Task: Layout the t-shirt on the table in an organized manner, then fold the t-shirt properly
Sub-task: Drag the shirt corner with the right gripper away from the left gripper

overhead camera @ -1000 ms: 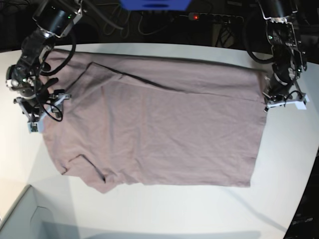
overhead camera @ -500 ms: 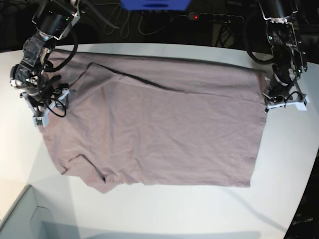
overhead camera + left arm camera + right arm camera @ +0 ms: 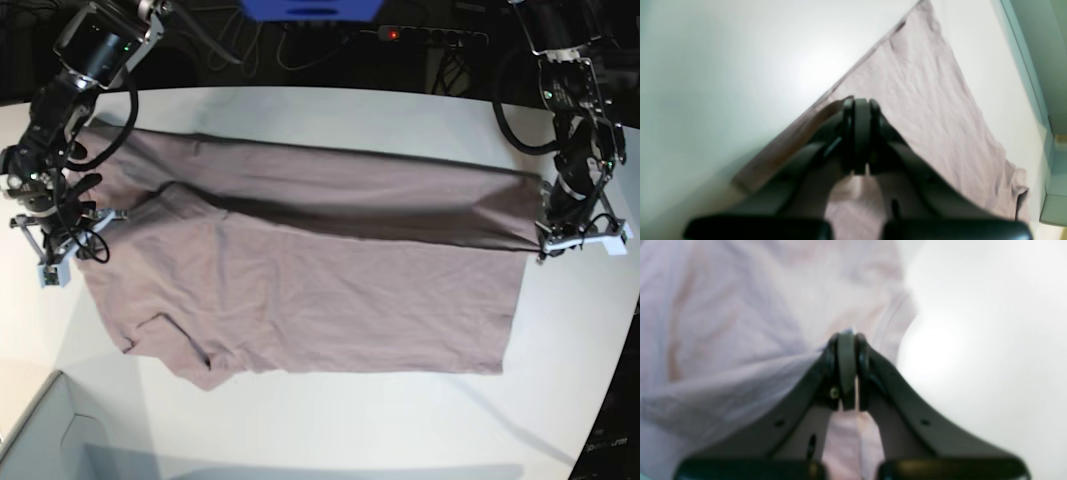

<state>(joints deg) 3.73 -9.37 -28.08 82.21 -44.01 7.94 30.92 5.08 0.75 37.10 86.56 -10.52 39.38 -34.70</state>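
The dusty mauve t-shirt (image 3: pixel 320 290) lies spread across the white table (image 3: pixel 330 420), with its far edge raised into a long shadowed ridge. On the right of the base view, my left gripper (image 3: pixel 545 244) is shut on the shirt's side edge. The left wrist view shows that left gripper (image 3: pixel 858 104) with its jaws together and the shirt (image 3: pixel 927 110) pinched at their tip. My right gripper (image 3: pixel 80 232), on the left of the base view, is shut on the shirt's edge beside the sleeve. The right wrist view shows the right gripper (image 3: pixel 846 337) holding the shirt (image 3: pixel 740 306) taut from its tips.
A pale grey-green box corner (image 3: pixel 40 440) sits at the front left and shows again as the box corner (image 3: pixel 1053 206). Beyond the table's far edge lie cables, a power strip (image 3: pixel 420 36) with a red light, and a blue object (image 3: pixel 312 8). The table curves away at the right.
My right gripper went from open to shut on the shirt's edge. Both grippers moved toward the front, drawing the shirt's far edge forward into a ridge.
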